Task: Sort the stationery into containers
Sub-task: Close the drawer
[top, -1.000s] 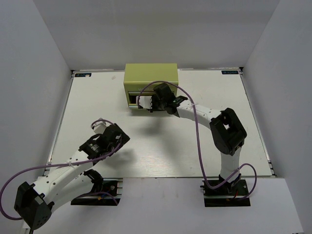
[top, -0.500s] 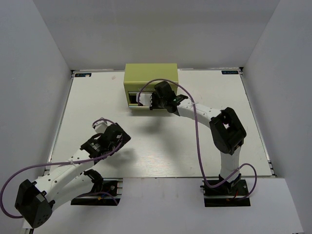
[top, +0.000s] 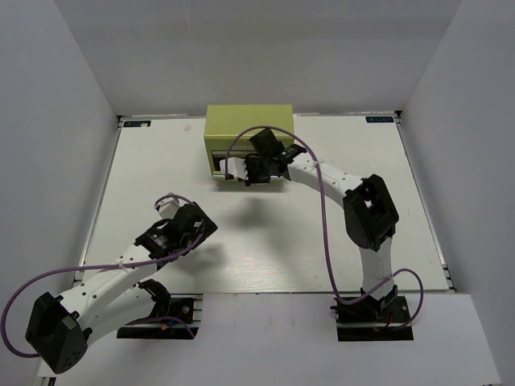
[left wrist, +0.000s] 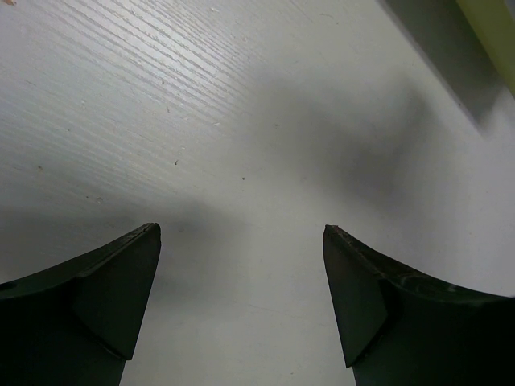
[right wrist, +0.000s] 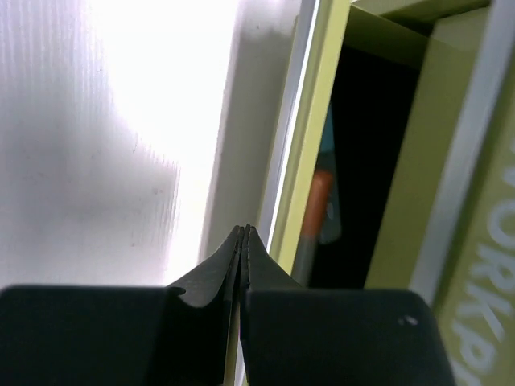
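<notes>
At the front of the yellow-green tool chest (top: 249,127), the right hand (right wrist: 245,235) is closed tight on nothing. Its tips sit just beside the front lip of the pulled-out drawer (right wrist: 312,112), though whether they touch it I cannot tell. Behind that lip, inside the drawer, lie an orange-capped pen (right wrist: 315,205) and a light blue pen (right wrist: 328,153). The step looks like pushing the drawer home. To do it well, the closed tips should bear squarely on the lip's outer face, not ride over it into the drawer. The push should run straight toward the chest's back, slowly, so the drawer does not skew or shove the chest along the counter (top: 161,177). The left hand (left wrist: 241,241) hangs spread wide and empty over the counter, well in front of the chest and to its left, out of the way.
</notes>
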Motion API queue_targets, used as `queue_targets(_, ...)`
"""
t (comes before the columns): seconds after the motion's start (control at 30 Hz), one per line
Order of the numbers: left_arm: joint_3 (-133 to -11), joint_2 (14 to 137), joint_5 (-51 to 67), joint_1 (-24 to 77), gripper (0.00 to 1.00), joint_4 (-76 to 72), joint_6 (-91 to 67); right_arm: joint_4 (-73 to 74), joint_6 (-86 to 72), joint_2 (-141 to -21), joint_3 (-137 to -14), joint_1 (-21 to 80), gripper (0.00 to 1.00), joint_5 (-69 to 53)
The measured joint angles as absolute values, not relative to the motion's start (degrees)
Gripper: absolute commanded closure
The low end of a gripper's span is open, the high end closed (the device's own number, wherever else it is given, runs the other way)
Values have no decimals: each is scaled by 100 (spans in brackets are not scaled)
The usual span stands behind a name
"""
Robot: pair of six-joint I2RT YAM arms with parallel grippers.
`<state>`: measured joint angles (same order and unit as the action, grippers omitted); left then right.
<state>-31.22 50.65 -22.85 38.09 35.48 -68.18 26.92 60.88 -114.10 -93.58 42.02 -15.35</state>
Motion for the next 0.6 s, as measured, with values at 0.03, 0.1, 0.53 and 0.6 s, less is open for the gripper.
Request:
queue_targets(0.03,-3122,5065,-2283,3809,8,3548,-6814,2781,6086,-11535,-9494,4202,100,-1535)
queue_targets(0.1,-3122,5065,-2285,3809,8,3551,-6792,2849,6040,-11834,-9727,4200,100,-1479)
queue_targets(0.53,-3122,5076,-2283,3809,8,3590,-6748,2414,5216,-12801,-10049,4152,100,-71)
queue_targets(0.6,-3122,5131,-2283,3809,8,3579,-6746,2182,5124,-12801,-10049,4121,100,174)
